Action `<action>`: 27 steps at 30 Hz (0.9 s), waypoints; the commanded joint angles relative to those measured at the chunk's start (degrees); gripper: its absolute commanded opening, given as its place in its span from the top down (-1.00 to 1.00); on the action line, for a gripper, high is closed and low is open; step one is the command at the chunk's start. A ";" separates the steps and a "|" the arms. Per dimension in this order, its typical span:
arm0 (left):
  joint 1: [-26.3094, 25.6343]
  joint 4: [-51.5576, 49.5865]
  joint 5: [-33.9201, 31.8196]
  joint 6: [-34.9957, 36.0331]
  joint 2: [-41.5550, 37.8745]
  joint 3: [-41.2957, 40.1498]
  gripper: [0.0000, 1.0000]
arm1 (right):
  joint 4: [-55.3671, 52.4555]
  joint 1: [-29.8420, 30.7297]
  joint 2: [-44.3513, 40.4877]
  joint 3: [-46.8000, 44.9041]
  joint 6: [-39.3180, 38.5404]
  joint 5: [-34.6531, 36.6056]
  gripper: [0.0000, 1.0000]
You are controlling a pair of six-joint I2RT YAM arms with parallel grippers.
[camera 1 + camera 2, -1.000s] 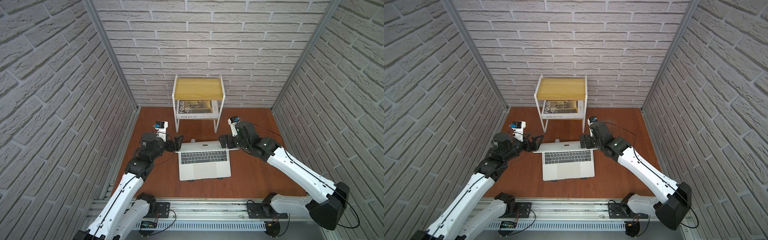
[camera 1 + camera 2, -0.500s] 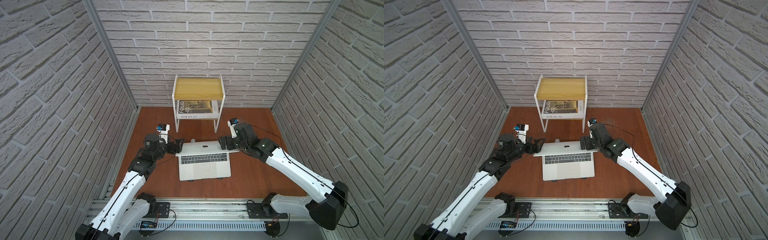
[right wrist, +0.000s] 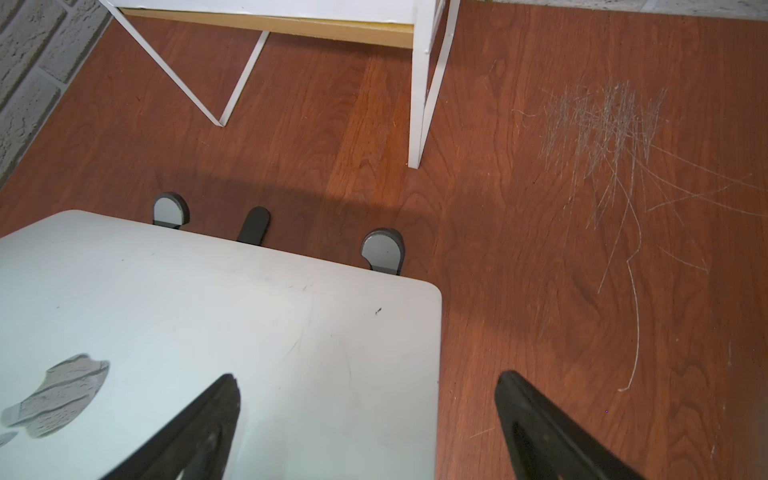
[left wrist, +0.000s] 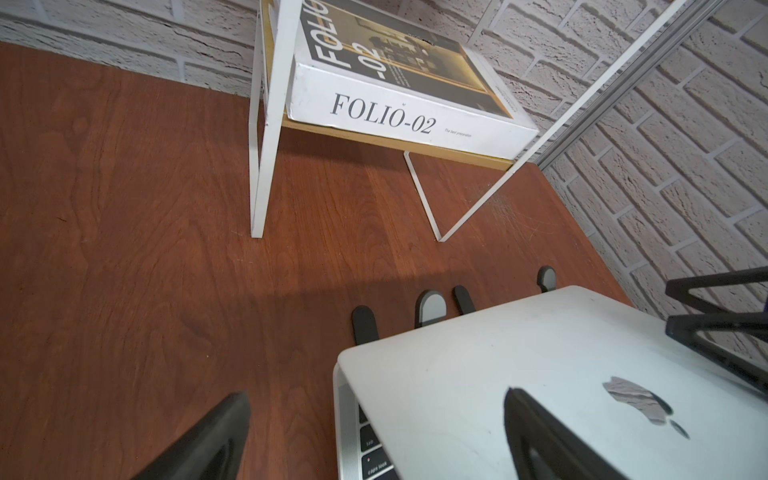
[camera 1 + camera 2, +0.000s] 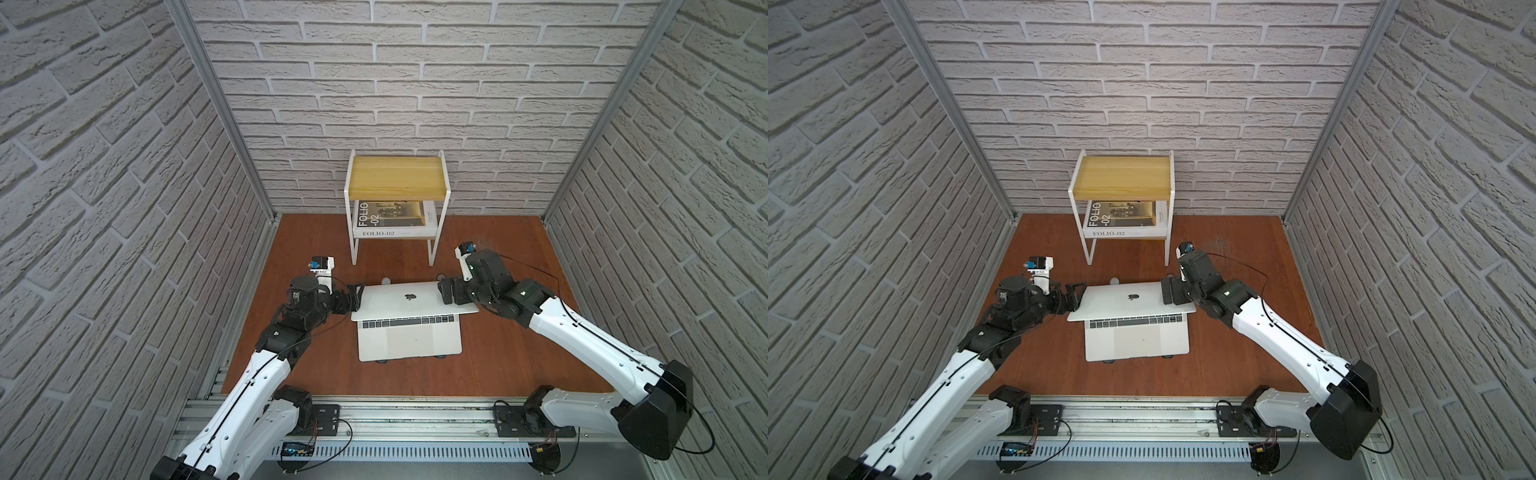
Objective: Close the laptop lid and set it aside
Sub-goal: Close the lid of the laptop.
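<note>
Both wide open and empty: left tool [image 5: 356,297], right tool [image 5: 445,293], at opposite side edges of laptop lid [image 5: 390,303].

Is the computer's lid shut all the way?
No, only partly shut. The laptop lid leans low, but a row of keys and the trackpad show beyond its edge.

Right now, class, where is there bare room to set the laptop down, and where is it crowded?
Bare: the table either side of the shelf, and the strip between laptop and front rail. Crowded: the laptop lid, flanked by left gripper and right gripper.
</note>
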 commanded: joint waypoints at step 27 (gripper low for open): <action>-0.42 -2.87 1.25 -7.00 -0.34 -5.69 -0.97 | 0.24 -2.97 -3.35 -10.36 2.06 -6.22 -0.97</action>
